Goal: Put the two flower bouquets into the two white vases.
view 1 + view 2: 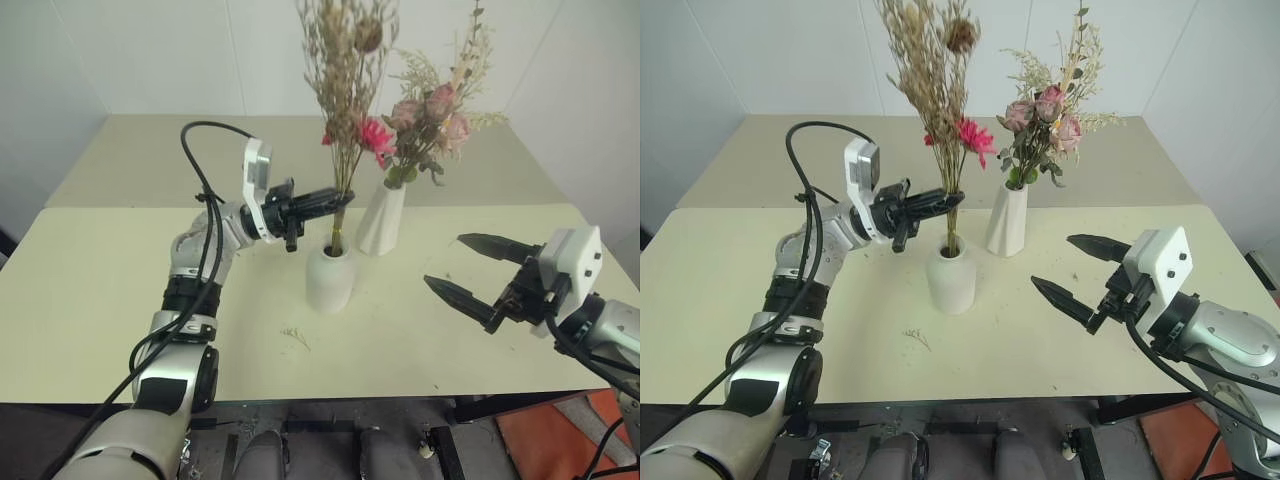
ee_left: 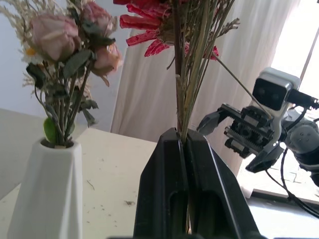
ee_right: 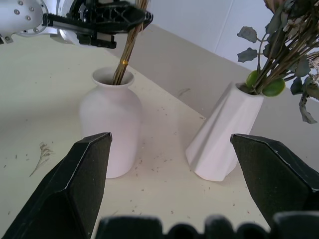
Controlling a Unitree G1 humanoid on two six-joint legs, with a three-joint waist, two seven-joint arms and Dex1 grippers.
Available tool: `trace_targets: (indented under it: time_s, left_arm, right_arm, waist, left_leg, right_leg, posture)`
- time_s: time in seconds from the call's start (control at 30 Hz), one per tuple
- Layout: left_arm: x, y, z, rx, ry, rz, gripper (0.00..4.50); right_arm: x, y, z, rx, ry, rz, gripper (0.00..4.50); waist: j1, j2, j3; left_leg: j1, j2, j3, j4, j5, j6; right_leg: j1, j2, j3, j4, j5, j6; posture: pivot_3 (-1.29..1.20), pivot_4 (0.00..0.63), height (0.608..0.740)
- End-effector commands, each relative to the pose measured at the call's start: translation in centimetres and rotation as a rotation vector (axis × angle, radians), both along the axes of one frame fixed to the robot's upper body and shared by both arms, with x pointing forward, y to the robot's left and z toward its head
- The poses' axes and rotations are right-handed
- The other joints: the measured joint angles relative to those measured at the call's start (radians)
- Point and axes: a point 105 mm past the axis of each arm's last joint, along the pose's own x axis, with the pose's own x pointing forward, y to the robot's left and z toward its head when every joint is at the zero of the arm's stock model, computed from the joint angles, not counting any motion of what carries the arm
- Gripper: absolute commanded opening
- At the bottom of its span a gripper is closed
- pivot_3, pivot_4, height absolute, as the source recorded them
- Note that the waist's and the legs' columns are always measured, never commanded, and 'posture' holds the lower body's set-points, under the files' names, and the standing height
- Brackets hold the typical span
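— Nearest the head camera, what is seen?
— Low on the right, the right gripper (image 1: 462, 266) is held with its two black fingers spread wide and nothing between them; it is pointed toward the table's middle, well apart from both vases. Bare table top (image 1: 100, 300) lies around it, and the front edge runs just below it.

— And the left side from the same view?
— The left gripper (image 1: 338, 198) is clamped on the stems of the dried grass bouquet (image 1: 345, 60), just above the mouth of the rounded vase (image 1: 329, 277). The stem ends are already seated inside that mouth. Just behind and to the right, the rose bouquet (image 1: 430, 115) is stood in the tall cone vase (image 1: 382, 218). Open table is left in front of both vases, with a small fallen sprig (image 1: 295, 337) there.

— From the left wrist?
— Grass stems are seen pinched between the closed fingers (image 2: 164, 189), the magenta flower (image 2: 149, 30) above them, the cone vase beside

— From the right wrist?
— Both vases are framed between the parted fingers (image 3: 75, 184), neither touched, a clear gap kept between them
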Motion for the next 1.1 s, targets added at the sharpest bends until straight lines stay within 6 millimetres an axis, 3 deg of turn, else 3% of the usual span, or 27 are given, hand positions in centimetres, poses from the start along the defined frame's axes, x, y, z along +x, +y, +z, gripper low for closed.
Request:
trace_targets:
  time_s: [0.03, 0.07, 0.17, 0.37, 0.57, 0.8, 1.1]
  left_arm:
    - [-0.6, 0.2, 0.8, 0.01, -0.059, -0.03, 0.01]
    - [-0.7, 0.2, 0.8, 0.007, -0.051, -0.033, 0.01]
    - [-0.6, 0.4, 0.5, 0.009, -0.043, -0.024, 0.73]
    - [-1.1, 1.4, 0.3, 0.018, -0.055, -0.03, 2.51]
    - [-0.9, 2.6, -1.3, 0.132, -0.083, 0.047, 4.38]
    - [-1.5, 7.8, -1.1, 0.178, -0.084, 0.194, 4.44]
    - [-2.8, 14.2, -1.3, 0.364, -0.214, 0.512, 4.44]
  right_arm:
    - [-0.4, -0.1, 1.0, -0.026, -0.052, -0.003, 4.5]
    - [-0.4, -0.2, 1.0, -0.028, -0.053, -0.004, 4.5]
    - [-0.3, -0.2, 0.9, -0.04, -0.058, -0.007, 4.5]
    - [0.0, -0.3, 0.8, -0.057, -0.06, -0.008, 4.5]
    - [0.2, -0.2, 0.7, -0.069, -0.064, -0.002, 4.5]
    - [0.0, -1.0, 0.3, -0.087, -0.052, -0.022, 4.5]
    - [-1.3, -5.8, 0.5, -0.18, 0.023, -0.071, 4.5]
  waist:
    - [0.0, 0.0, 0.0]
    - [0.0, 0.0, 0.0]
    - [0.0, 0.0, 0.0]
    - [-0.001, 0.0, 0.0]
    - [0.0, 0.0, 0.0]
    - [-0.002, 0.0, 0.0]
    - [0.008, 0.0, 0.0]
  left_leg:
    - [0.0, 0.0, 0.0, 0.0, 0.0, 0.0]
    - [0.0, 0.0, 0.0, 0.0, 0.0, 0.0]
    - [0.0, 0.0, 0.0, 0.0, 0.0, 0.0]
    - [0.0, 0.0, 0.0, 0.0, 0.0, 0.0]
    - [0.0, 0.0, 0.0, 0.0, 0.0, 0.0]
    - [0.0, 0.001, 0.0, 0.0, 0.0, 0.0]
    - [0.001, 0.002, 0.0, 0.0, 0.0, 0.0]
  right_leg:
    - [0.0, 0.0, 0.0, 0.0, 0.0, 0.0]
    - [0.0, 0.0, 0.0, 0.0, 0.0, 0.0]
    - [0.0, 0.0, 0.0, 0.0, 0.0, 0.0]
    - [0.0, 0.0, 0.0, 0.0, 0.0, 0.0]
    - [0.0, 0.0, 0.0, 0.0, 0.0, 0.0]
    - [0.0, 0.0, 0.0, 0.0, 0.0, 0.0]
    - [0.001, 0.0, -0.001, 0.0, 0.0, 0.0]
  posture:
    - [0.0, 0.15, 0.74]
    - [0.0, 0.15, 0.74]
    - [0.0, 0.15, 0.74]
    - [0.0, 0.15, 0.74]
    - [0.0, 0.15, 0.74]
    - [0.0, 0.15, 0.74]
    - [0.0, 0.15, 0.74]
